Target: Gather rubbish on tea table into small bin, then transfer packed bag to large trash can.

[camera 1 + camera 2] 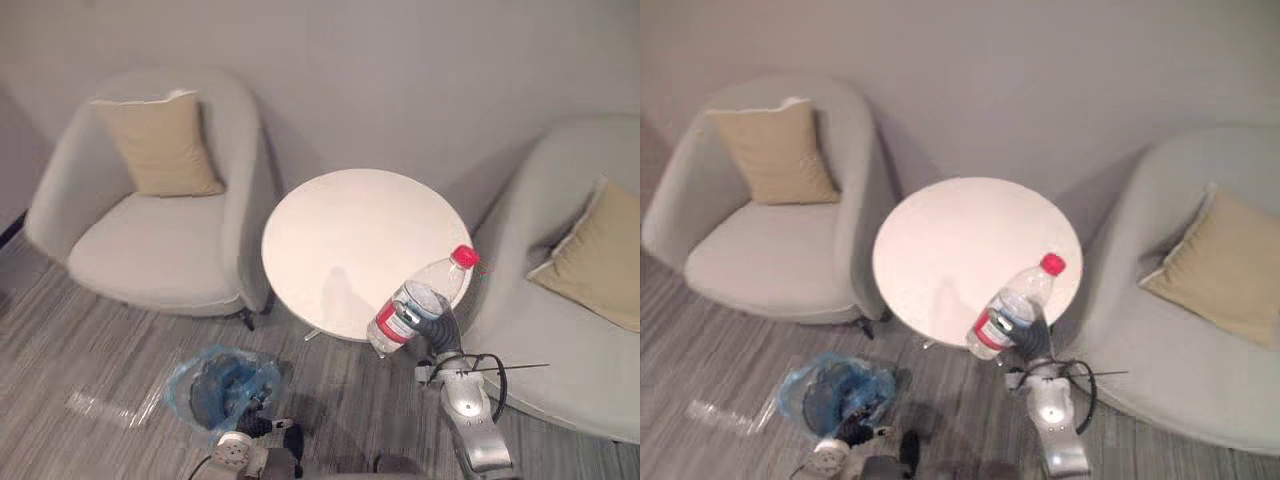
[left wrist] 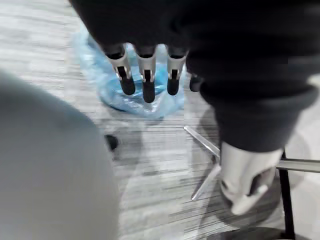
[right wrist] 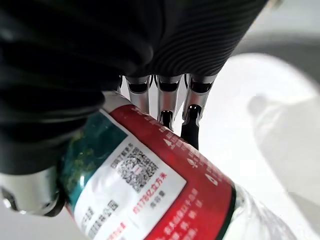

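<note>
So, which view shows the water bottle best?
Left eye view: the whole water bottle, red cap to base, tilted in the right hand. The right eye view shows the same; the right wrist view, its label close up.

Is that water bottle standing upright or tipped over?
Tipped: the bottle leans at a slant in the right hand, red cap highest, by the table's near edge.

Both head eyes look steeply down from the near side, sharing the round table [image 1: 340, 240], left armchair [image 1: 150, 250] and right armchair [image 1: 1160, 330]. The left wrist camera faces the blue-bagged bin [image 2: 145, 106]; the right sits against the bottle [image 3: 150, 185]
</note>
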Controlling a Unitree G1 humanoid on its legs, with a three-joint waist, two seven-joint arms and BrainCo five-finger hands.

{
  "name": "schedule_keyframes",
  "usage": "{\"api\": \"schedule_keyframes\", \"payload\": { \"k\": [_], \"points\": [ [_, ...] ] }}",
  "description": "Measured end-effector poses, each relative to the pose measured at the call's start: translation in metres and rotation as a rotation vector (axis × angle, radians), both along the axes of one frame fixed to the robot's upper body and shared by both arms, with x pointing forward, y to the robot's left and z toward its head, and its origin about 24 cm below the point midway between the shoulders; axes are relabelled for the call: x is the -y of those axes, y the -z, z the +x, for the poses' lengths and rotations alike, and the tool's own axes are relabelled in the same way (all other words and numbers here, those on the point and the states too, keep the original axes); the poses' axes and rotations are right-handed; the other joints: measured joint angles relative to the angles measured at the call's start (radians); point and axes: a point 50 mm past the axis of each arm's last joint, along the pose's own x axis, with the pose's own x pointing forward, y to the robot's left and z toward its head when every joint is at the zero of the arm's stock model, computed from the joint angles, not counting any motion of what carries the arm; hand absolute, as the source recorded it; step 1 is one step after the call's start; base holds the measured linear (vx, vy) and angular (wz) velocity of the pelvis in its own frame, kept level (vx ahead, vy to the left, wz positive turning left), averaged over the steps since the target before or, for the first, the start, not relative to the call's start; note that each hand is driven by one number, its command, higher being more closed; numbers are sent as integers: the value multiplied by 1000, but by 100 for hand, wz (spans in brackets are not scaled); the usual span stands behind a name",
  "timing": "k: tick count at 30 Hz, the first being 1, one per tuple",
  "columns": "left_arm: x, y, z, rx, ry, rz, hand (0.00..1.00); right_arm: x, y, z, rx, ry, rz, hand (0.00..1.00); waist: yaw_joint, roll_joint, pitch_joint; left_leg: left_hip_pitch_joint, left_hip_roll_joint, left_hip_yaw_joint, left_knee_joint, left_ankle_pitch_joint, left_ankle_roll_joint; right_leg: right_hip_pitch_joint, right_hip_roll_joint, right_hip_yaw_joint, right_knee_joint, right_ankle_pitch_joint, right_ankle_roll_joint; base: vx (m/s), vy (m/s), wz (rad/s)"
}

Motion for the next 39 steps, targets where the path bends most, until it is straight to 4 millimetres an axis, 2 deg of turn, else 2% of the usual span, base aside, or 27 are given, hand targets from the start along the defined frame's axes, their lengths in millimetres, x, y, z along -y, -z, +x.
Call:
{"api": "schedule_keyframes", "payload": {
  "k": [3, 4, 5, 6, 7, 8, 9, 10, 12, 14, 15, 17, 22, 26, 28, 30, 31, 33, 34, 35, 36, 38, 39],
  "points": [
    [4, -1, 2, 11, -1, -10, 0, -1, 0, 1, 1, 7, 2, 100, 6, 21, 13, -32, 26, -13, 12, 31, -19, 3, 39, -33, -20, 24, -22, -151, -104, 45],
    [6, -2, 3, 18, 4, -11, 0, 3, 5, -1, -17, 30, 0, 100, 6, 30, 21, -47, 29, 7, -20, 117, -21, -1, 48, -76, -19, 34, -43, -192, -123, 65],
    [6, -2, 4, 20, 7, -11, 0, 4, 7, -2, -25, 40, -1, 100, 1, 30, 21, -44, 25, 11, -58, 163, -28, -4, 36, -96, -22, 41, -57, -362, -110, 111],
    [7, -4, 7, 32, 21, -9, 0, 7, 9, -4, -37, 62, 4, 100, -16, 15, 34, -50, 15, 92, -41, 158, 20, -21, -1, -171, -28, 43, -71, -254, -43, 105],
    [9, -4, 8, 35, 35, -10, 0, 13, 11, -6, -46, 83, -1, 100, -21, 10, 35, -71, 11, 159, 63, 91, 74, -29, -19, -202, -29, 45, -77, -330, -72, 131],
    [10, -4, 7, 32, 47, -8, 0, 18, 13, -9, -55, 107, 1, 100, -28, 11, 35, -72, 13, 238, 186, -21, 105, -30, -41, -236, -35, 57, -75, -150, -64, 92],
    [11, -4, 6, 29, 52, -7, 0, 19, 13, -9, -57, 112, 2, 100, -31, 13, 36, -64, 18, 256, 207, -46, 95, -29, -45, -248, -41, 63, -76, -154, -18, 95],
    [12, -3, 4, 22, 63, -5, 0, 20, 15, -11, -61, 121, 2, 100, -34, 18, 33, -25, 47, 313, 239, -106, 73, -29, -53, -282, -61, 83, -75, -129, 50, 86],
    [15, -1, 1, 11, 82, -4, 0, 20, 15, -11, -61, 128, 5, 100, -35, 29, 27, 44, 83, 348, 199, -169, 38, -29, -54, -323, -68, 98, -57, -127, 106, 87],
    [18, -1, 0, 7, 100, 0, 0, 21, 15, -11, -67, 138, 5, 100, -32, 39, 25, 111, 81, 345, 69, -188, 5, -9, -40, -352, -93, 119, -33, -68, 142, 56],
    [13, -1, 0, 7, 112, 17, 0, 17, 18, -13, -81, 141, 29, 100, -24, 13, 19, 130, 57, 339, 11, -163, 12, 11, -43, -350, -132, 147, -15, -55, 147, 44],
    [9, 0, -2, -2, 113, 30, 0, 9, 20, -13, -85, 139, 63, 100, -22, -2, 10, 148, 28, 329, -30, -145, 27, 34, -54, -350, -170, 169, 1, -21, 128, 23],
    [8, 2, -9, -20, 117, 41, 0, 7, 25, -14, -114, 124, 69, 100, -19, 15, -20, 183, -33, 324, -122, -116, 60, 38, -88, -326, -203, 189, 34, 34, 145, 5],
    [1, 2, -9, -17, 90, 59, 0, 3, 43, -16, -197, 107, 64, 100, -11, 6, -22, 197, -45, 314, -135, -114, 61, 58, -93, -326, -220, 192, 42, 120, 35, 9],
    [1, 2, -9, -14, 84, 62, 0, -1, 46, -14, -211, 91, 66, 100, -11, 1, -19, 197, -46, 314, -131, -126, 65, 44, -103, -324, -173, 157, 49, 100, 2, 11],
    [1, 2, -9, -13, 68, 53, 0, -3, 48, -13, -223, 73, 51, 100, -12, -1, -14, 196, -45, 301, -103, -151, 66, -2, -127, -316, -34, 98, 54, 92, 26, 18],
    [1, 2, -10, -14, 59, 49, 0, -3, 51, -14, -238, 71, 50, 100, -12, -3, -11, 199, -45, 283, -81, -171, 67, -28, -142, -293, 71, 69, 51, 104, 55, 36],
    [0, 2, -11, -16, 47, 47, 0, -3, 53, -15, -247, 65, 42, 100, -16, 0, -8, 226, -40, 241, -63, -196, 76, -94, -152, -228, 274, 53, 28, 150, 41, 50],
    [-3, 3, -13, -19, 40, 54, 0, -5, 53, -16, -250, 54, 38, 100, -31, -3, -7, 243, -36, 202, -62, -202, 81, -148, -126, -155, 374, -13, -7, 176, -21, 56],
    [-4, 3, -13, -19, 33, 56, 0, -5, 53, -16, -250, 48, 35, 100, -34, -5, -6, 248, -30, 198, -63, -204, 83, -152, -109, -143, 371, -31, -8, 237, -104, 81],
    [-6, 2, -12, -16, 6, 60, 0, -6, 53, -16, -250, 41, 25, 100, -34, -4, -4, 249, -14, 161, -63, -204, 82, -181, -52, -121, 348, -62, -18, 179, -115, 61],
    [-6, 2, -9, -8, 1, 61, 0, -3, 53, -15, -248, 39, 7, 100, -36, 5, 11, 250, 6, 111, -63, -205, 78, -218, 16, -100, 280, -60, -21, 191, -149, 90],
    [-6, 2, -10, -12, 2, 60, 0, 1, 54, -16, -252, 44, -10, 100, -37, 0, 10, 250, 5, 79, -60, -205, 66, -223, 40, -72, 175, -14, -16, 190, -148, 102]
  ]
}}
